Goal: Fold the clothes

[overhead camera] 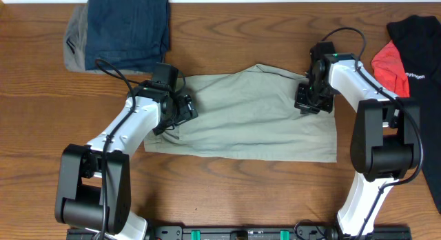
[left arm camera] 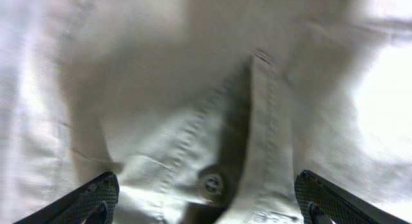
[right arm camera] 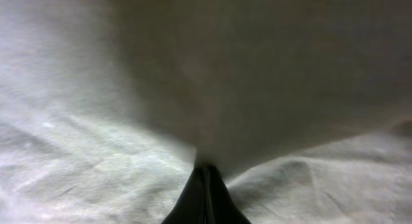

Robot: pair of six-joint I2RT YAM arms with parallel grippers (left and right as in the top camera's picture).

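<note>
The light khaki trousers (overhead camera: 255, 116) lie flat across the middle of the wooden table, several layers thick. My left gripper (overhead camera: 180, 110) is low over their left end. In the left wrist view its fingers (left arm camera: 206, 182) are spread wide open over the waistband, with a button (left arm camera: 211, 183) and stitched seams between them. My right gripper (overhead camera: 310, 98) is at the trousers' upper right part. In the right wrist view its fingers (right arm camera: 206, 171) are shut together, pinching a fold of the pale cloth (right arm camera: 129, 140) that rises from their tips.
Folded dark blue jeans (overhead camera: 131, 26) lie at the back left on a grey garment (overhead camera: 74, 43). A black garment (overhead camera: 422, 54) and a coral-red one (overhead camera: 389, 64) lie at the right edge. Bare wood shows in front of the trousers.
</note>
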